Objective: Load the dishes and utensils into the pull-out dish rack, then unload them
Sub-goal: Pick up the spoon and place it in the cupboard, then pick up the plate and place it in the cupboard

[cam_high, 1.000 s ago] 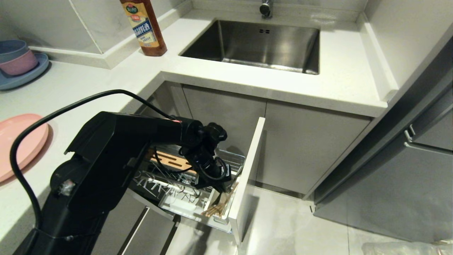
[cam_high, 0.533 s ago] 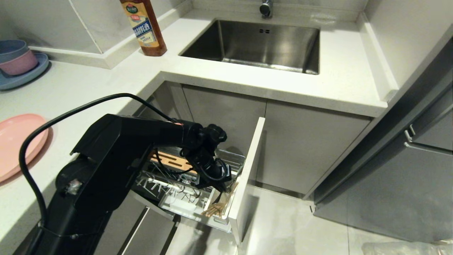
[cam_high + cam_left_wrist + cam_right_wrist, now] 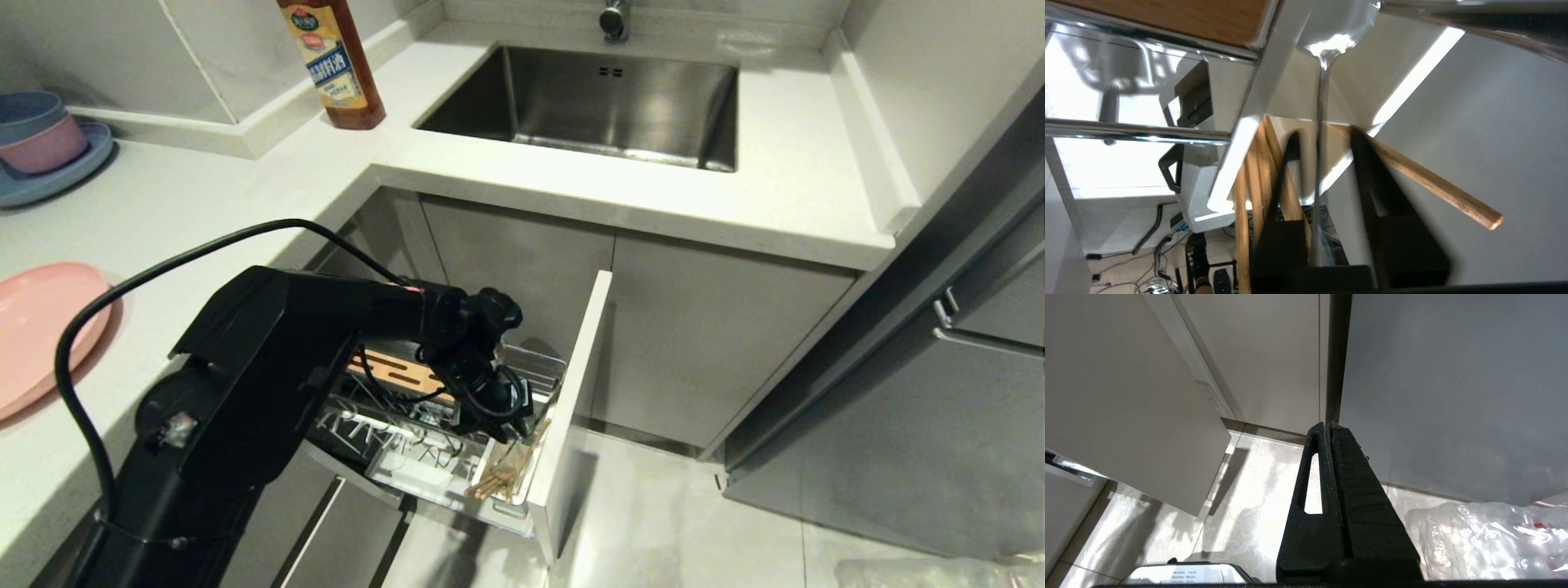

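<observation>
My left gripper (image 3: pixel 1323 134) is opening narrowly around the spoon (image 3: pixel 1321 122) in the utensil cup (image 3: pixel 1274 81), so pulling out crooked risks snagging the chopsticks (image 3: pixel 1412 175).

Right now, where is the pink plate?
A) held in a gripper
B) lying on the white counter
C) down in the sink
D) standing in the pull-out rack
B: the pink plate lies flat on the white counter on the robot's left, away from the pull-out rack, where the left gripper is working.
</observation>
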Available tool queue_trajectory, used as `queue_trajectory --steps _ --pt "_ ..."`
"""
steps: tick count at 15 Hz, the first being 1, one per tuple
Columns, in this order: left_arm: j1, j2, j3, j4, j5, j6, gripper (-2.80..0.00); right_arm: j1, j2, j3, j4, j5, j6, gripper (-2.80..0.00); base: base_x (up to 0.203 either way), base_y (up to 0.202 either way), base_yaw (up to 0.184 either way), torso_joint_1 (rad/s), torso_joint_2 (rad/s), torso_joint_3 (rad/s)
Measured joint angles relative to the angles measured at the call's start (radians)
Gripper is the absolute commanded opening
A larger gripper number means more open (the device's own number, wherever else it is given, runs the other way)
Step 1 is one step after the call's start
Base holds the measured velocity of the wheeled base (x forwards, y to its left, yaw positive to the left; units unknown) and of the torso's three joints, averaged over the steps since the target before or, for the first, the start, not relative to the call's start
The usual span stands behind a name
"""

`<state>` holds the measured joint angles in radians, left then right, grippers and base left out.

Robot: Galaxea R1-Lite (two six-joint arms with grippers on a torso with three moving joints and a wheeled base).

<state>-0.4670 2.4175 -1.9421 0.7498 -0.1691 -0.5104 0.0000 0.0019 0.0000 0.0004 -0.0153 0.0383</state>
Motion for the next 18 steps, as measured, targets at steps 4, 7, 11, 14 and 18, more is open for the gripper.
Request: queue_trajectory --steps 4,7,11,14,18 --pt "-0.001 -0.021 0.001 0.002 0.010 -0.013 0.00 0.000 0.000 0.000 0.000 0.000 0.000 -2.80 0.000 0.000 0.000 0.000 0.00 0.000" --pt "-0.001 -0.059 0.002 0.007 0.032 -0.029 0.00 0.000 0.000 0.000 0.000 0.000 0.000 -2.80 0.000 0.000 0.000 0.000 0.00 0.000" --pt "-0.001 -0.141 0.004 0.023 0.117 -0.048 -2.80 0.000 0.000 0.000 0.000 0.000 0.000 -2.80 0.000 0.000 0.000 0.000 0.00 0.000" --pt "0.001 -0.225 0.015 0.074 0.128 -0.050 -2.80 0.000 0.000 0.000 0.000 0.000 0.000 -2.80 0.000 0.000 0.000 0.000 0.00 0.000" --pt "0.004 -0.379 0.076 0.119 0.141 -0.052 -2.80 0.000 0.000 0.000 0.000 0.000 0.000 -2.80 0.000 0.000 0.000 0.000 0.00 0.000"
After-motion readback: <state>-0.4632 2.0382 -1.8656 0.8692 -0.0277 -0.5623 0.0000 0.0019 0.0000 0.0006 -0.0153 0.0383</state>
